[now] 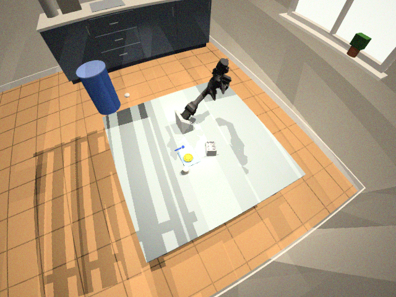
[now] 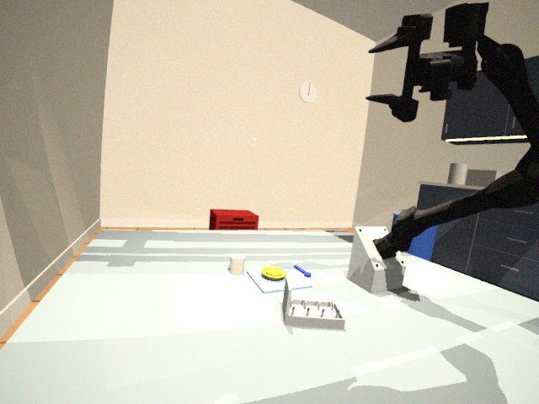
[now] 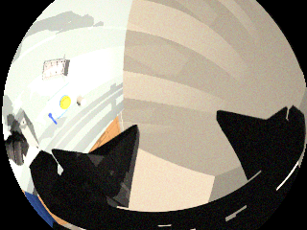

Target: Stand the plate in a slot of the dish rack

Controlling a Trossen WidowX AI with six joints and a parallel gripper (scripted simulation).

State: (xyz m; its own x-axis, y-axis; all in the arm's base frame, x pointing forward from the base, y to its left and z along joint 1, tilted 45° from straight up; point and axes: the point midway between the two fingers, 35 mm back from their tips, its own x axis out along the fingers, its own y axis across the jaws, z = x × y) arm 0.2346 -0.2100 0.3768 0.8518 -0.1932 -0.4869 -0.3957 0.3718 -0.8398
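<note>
The yellow plate (image 1: pixel 187 157) (image 2: pixel 274 273) (image 3: pixel 65 102) lies flat on a light blue mat. The dish rack (image 1: pixel 210 148) (image 2: pixel 314 322) (image 3: pixel 55 68) is a small pale grey tray with short upright rails and one taller end wall, and its slots hold nothing. It stands close beside the mat. My gripper (image 2: pixel 368 74) (image 3: pixel 179 122) is open and empty, its two black fingers wide apart. It is raised high above the table and well away from the plate and the rack. In the top view it shows small, at the upper right end of the arm.
The light blue mat (image 1: pixel 193 163) (image 2: pixel 270 289) lies under the plate. A blue spoon (image 1: pixel 179 148) (image 2: pixel 301 270) (image 3: pixel 52 118) lies beside it. A whitish cup (image 1: pixel 185 169) (image 2: pixel 237 264) (image 3: pixel 81 101) stands on the plate's other side. The arm's pale base bracket (image 1: pixel 182 124) (image 2: pixel 375 269) stands behind.
</note>
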